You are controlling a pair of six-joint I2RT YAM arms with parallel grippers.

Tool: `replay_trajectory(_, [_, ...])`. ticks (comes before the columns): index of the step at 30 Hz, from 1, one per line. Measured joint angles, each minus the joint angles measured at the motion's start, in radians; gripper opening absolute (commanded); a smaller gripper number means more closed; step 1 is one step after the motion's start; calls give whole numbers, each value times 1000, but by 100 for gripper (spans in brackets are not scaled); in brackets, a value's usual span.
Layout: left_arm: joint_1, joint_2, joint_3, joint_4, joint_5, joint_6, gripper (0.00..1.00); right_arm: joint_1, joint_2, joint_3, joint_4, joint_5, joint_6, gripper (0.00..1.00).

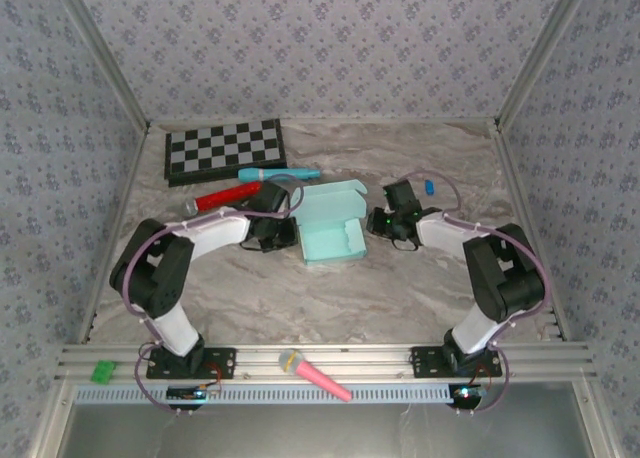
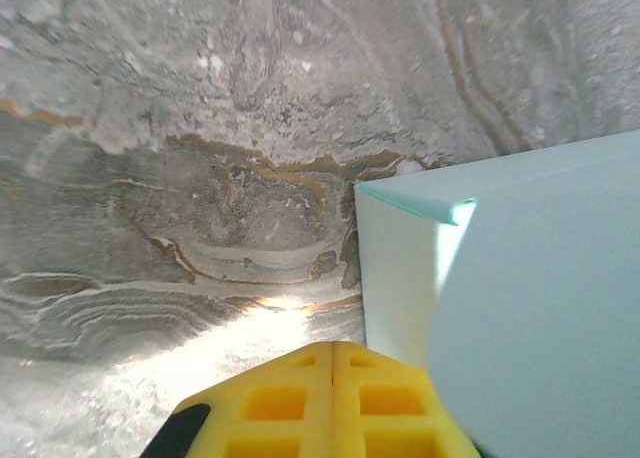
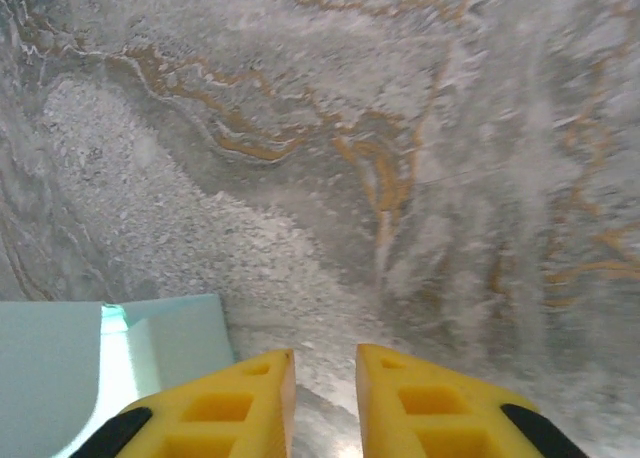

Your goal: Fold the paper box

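Observation:
The paper box [image 1: 331,224] is pale aqua and stands mid-table, partly formed, with its lid flap raised at the back. My left gripper [image 1: 277,229] is low at the box's left side. In the left wrist view its yellow fingers [image 2: 300,398] are pressed together with nothing between them, and the box's wall [image 2: 520,288] rises just to their right. My right gripper [image 1: 386,222] sits at the box's right side. In the right wrist view this gripper [image 3: 325,356] is open a narrow gap over bare marble, with a corner of the box [image 3: 170,333] to its left.
A checkerboard [image 1: 225,148] lies at the back left. A teal marker [image 1: 280,174] and a red marker [image 1: 225,196] lie just in front of it. A small blue cap [image 1: 429,187] is behind the right gripper. A pink toy microphone [image 1: 318,376] and a green block [image 1: 103,371] rest on the front rail.

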Motion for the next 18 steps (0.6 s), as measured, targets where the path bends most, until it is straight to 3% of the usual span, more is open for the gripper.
replay_trajectory(9, [13,-156,-9,-47,-137,56,14,-33,-134,3,-94,-133,-131,50])
replay_trajectory(12, [26,-199,-18,-44,-169,92,22,-32,-132,4,-112,-193,-153,51])
replay_trajectory(18, [69,-273,-60,7,-151,220,48,-19,-114,5,-124,-252,-167,51])
